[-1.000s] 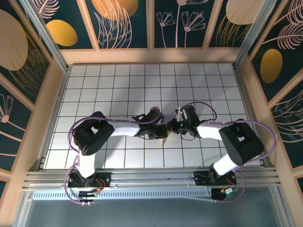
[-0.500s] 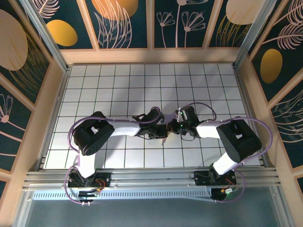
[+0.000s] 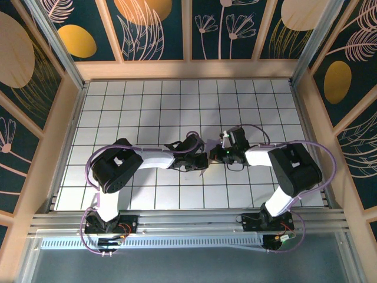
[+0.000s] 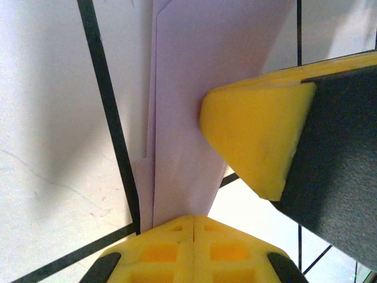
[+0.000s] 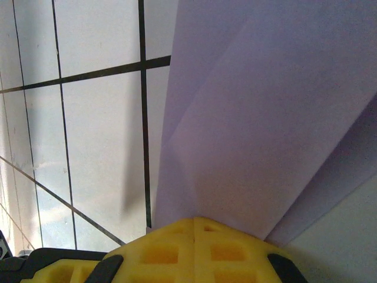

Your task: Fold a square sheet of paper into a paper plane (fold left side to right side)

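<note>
right arm's elbow has swung in toward centre over the last second; left arm unmoved (a crease being worked, i judge, not a release). left gripper (image 4: 194, 219) and right gripper (image 5: 194, 221) both stay clenched on the folded sheet (image 4: 194, 88). it sits mid-table (image 3: 147, 100) between the wrists: lavender, narrow, overlapping layers, diagonal creases.

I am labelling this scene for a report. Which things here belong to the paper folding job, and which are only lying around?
Belongs to the job: folded lavender paper; left gripper and right gripper, both shut on it.
Only surroundings: white grid table; painted wall panels.
</note>
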